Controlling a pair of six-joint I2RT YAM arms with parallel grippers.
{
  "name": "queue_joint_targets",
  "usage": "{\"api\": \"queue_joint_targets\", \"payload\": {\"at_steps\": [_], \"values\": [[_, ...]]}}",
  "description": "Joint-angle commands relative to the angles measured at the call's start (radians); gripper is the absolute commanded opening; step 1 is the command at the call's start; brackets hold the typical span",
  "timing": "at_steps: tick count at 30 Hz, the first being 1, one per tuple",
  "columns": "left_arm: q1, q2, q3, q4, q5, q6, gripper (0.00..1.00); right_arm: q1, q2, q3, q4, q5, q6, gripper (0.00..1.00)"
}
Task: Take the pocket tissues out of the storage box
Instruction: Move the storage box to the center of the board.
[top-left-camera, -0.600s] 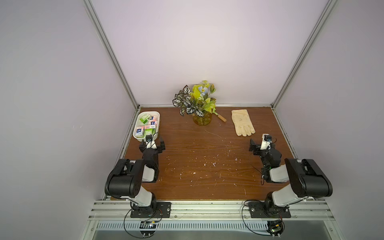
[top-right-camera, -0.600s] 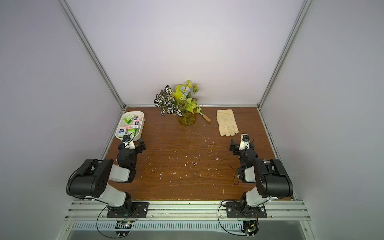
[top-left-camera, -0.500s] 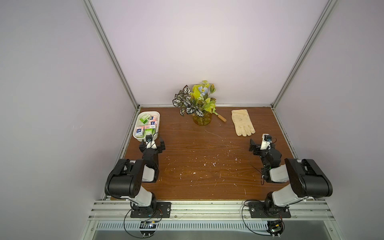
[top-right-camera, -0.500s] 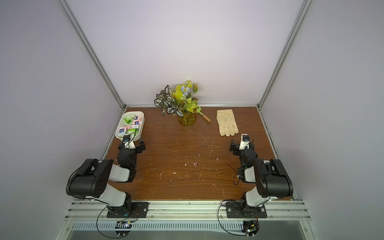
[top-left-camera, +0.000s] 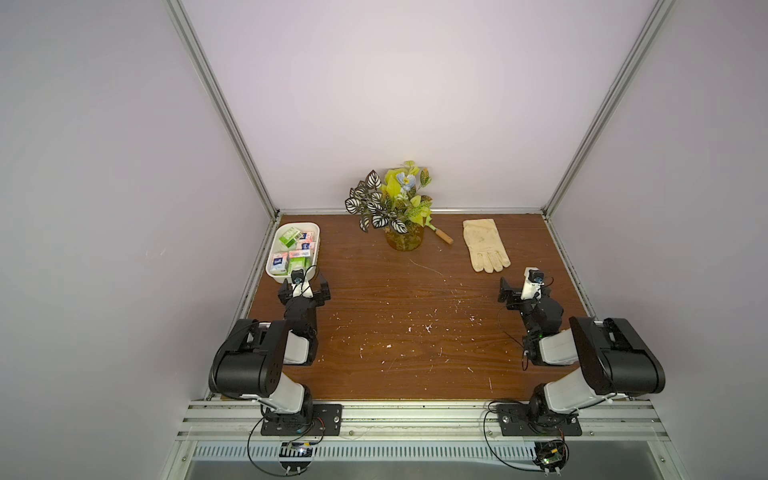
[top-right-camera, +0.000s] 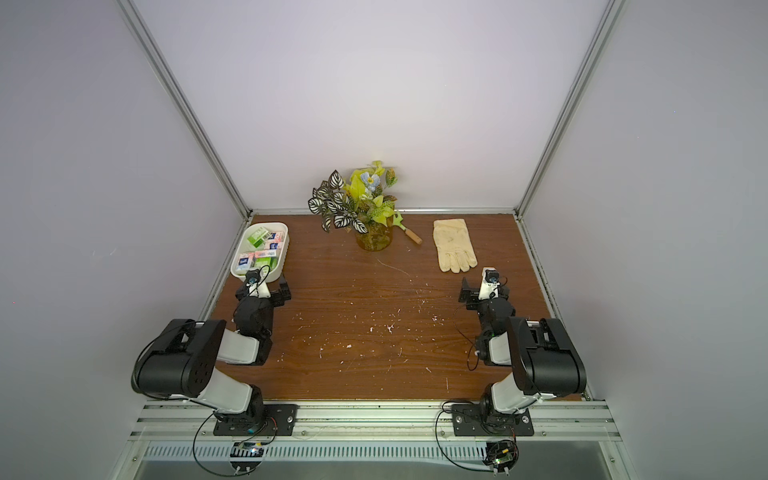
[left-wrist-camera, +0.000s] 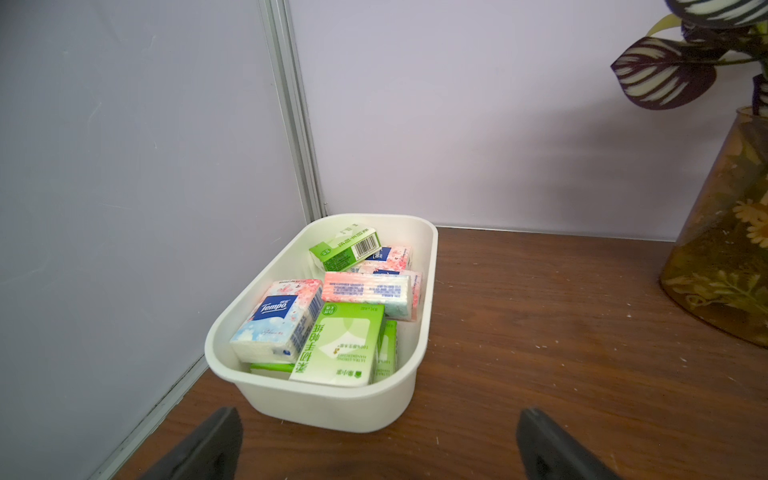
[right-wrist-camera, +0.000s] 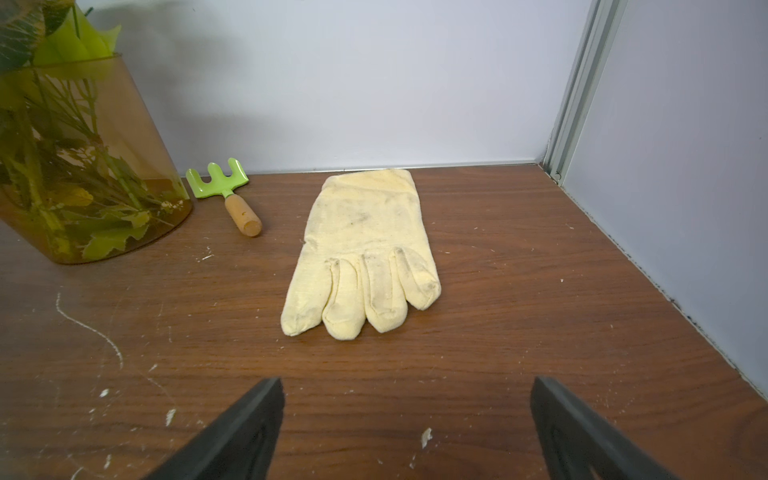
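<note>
No shift is seen against the earlier frames; both arms are kept in place. The left fingers (left-wrist-camera: 212, 449) are held spread and empty, low over the worktop (left-wrist-camera: 540, 353). Just ahead of them the storage box (left-wrist-camera: 332, 409) is set, its near wall between them and the pocket tissues (left-wrist-camera: 340, 345) piled inside. The right fingers (right-wrist-camera: 245, 432) are likewise spread, with a glove (right-wrist-camera: 361, 249) laid ahead, and a plant pot (right-wrist-camera: 83, 166) and rake (right-wrist-camera: 232, 195) further off to their left.

The white storage box (left-wrist-camera: 328, 405) sits in a walled corner of the wooden table (left-wrist-camera: 540, 332), heaped with green and pink pocket tissues (left-wrist-camera: 340, 345). The left gripper (left-wrist-camera: 378, 424) faces it, 2 dark fingers (left-wrist-camera: 216, 444) spread wide.
</note>
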Motion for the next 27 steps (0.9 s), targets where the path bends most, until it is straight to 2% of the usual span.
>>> {"api": "queue_joint_targets", "payload": {"at_steps": [1,3,5,9,13,16,21,27], "values": [[-0.024,-0.154,-0.004,-0.091,-0.047,0.010,0.99,-0.003,-0.080,-0.028,0.053,-0.022,-0.007,0.99],[-0.042,-0.256,0.023,-0.188,-0.088,0.005,0.99,-0.003,-0.176,-0.025,-0.043,-0.015,-0.002,0.99],[-0.048,-0.338,0.082,-0.288,-0.081,-0.029,0.99,-0.002,-0.293,-0.002,-0.193,-0.027,0.017,0.99],[-0.048,-0.380,0.353,-0.701,-0.038,-0.116,0.99,0.003,-0.520,0.059,-0.498,-0.051,0.096,0.99],[-0.047,-0.311,0.604,-1.058,0.026,-0.174,0.99,0.007,-0.698,0.124,-0.750,-0.089,0.170,0.99],[-0.043,-0.243,0.739,-1.260,0.057,-0.198,0.99,0.007,-0.776,0.188,-0.903,-0.110,0.199,0.99],[0.003,-0.106,0.901,-1.485,0.100,-0.216,0.99,0.009,-0.797,0.304,-1.077,-0.198,0.220,0.99],[0.031,0.079,1.109,-1.733,0.097,-0.170,0.98,0.012,-0.752,0.396,-1.164,-0.271,0.242,0.99]]}}
